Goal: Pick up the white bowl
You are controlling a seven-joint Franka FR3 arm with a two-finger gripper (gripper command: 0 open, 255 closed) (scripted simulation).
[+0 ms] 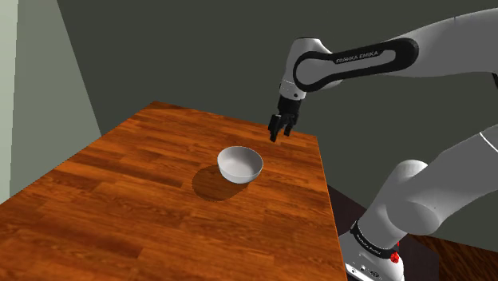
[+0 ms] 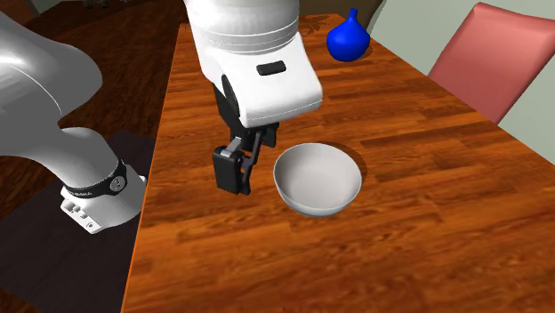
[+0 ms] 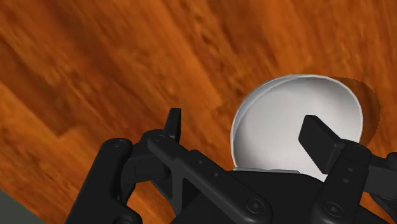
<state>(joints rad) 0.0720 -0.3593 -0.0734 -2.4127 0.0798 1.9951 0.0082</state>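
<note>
Arm point(image 1: 359, 57) bent over, pincer point(image 1: 277, 132) down, spread apart.

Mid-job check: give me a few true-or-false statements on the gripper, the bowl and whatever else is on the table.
1. The gripper is open. True.
2. The bowl is clasped and lifted off the table. False: it sits on the table, and the fingers do not hold it.
3. The bowl lies upside down. False: it stands upright, its opening facing up.
4. A blue vase stands on the table. True.
</note>
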